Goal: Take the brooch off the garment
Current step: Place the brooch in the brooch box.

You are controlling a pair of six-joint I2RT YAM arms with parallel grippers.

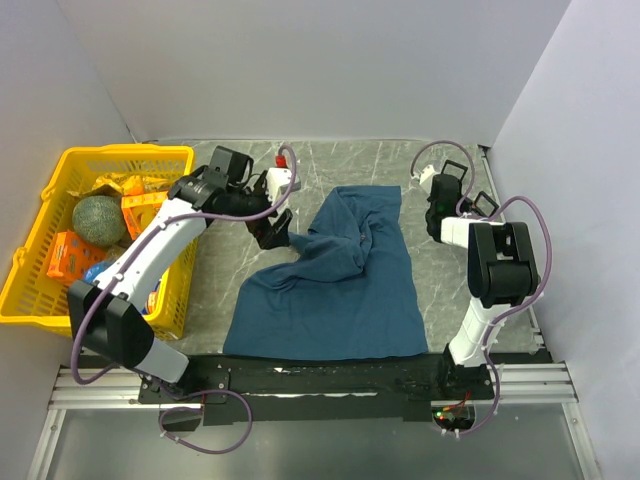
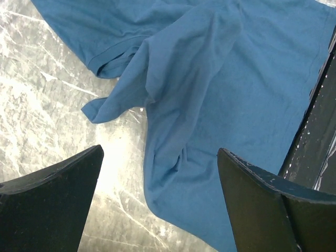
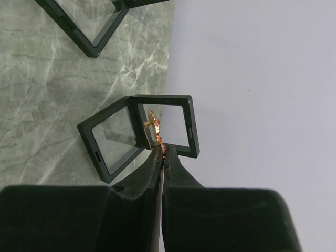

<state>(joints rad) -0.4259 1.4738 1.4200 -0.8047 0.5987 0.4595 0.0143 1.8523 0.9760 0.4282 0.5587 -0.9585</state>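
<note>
We're seeing the right gripper [image 3: 161,151] pinching the gold brooch [image 3: 153,121] by an open black-framed box [image 3: 190,126], well apart from the garment [image 1: 340,290]; the left gripper [image 1: 277,233] is hovering spread wide at its edge.

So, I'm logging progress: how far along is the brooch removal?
Done: the brooch is off the garment, pinched in the shut right pincer. In hand: it is held over an open black-framed case. Left: probably setting it down there and releasing. The left pincer is open above the garment, holding nothing.
</note>
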